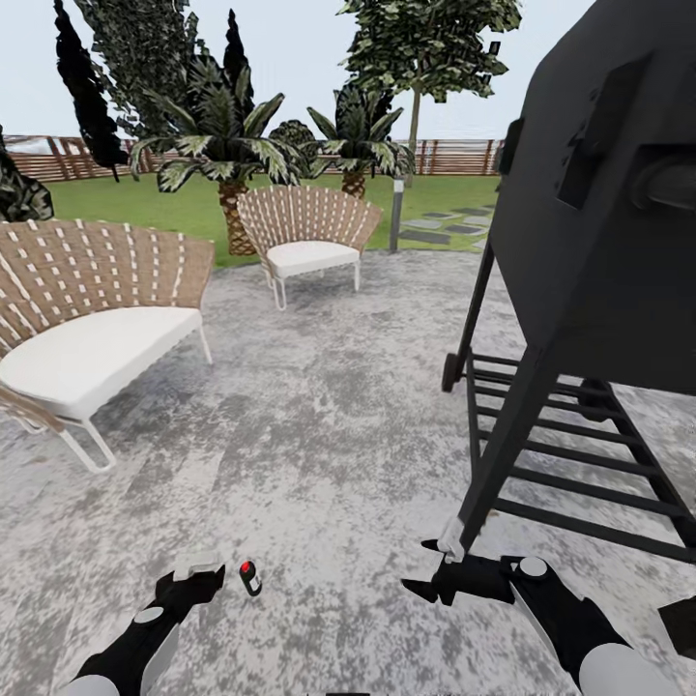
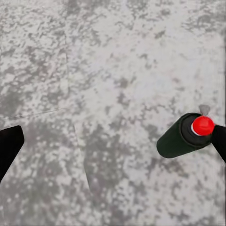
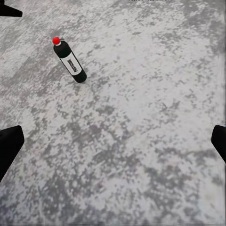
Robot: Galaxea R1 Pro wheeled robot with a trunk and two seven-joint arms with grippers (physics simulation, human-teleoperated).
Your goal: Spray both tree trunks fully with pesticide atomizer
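Pickup step in hand, nothing grasped yet. Left tool (image 1: 198,577) hovers well above the mottled grey stone floor (image 1: 329,435), fingers spread wide, empty. The pesticide atomizer, a small dark bottle with a red cap and white label (image 1: 250,577), stands on the floor below and to one side of that tool; the left wrist view puts it at one fingertip, not between the two. Right tool (image 1: 430,570) also wide, empty. Next move, I judge: shift left tool sideways over the bottle, lower to straddle it, then close. Mid-ground: two woven slat chairs with white cushions (image 1: 92,329), black grill on a frame (image 1: 590,242). Far: green lawn (image 1: 145,198), one pale-trunked leafy tree (image 1: 416,106).
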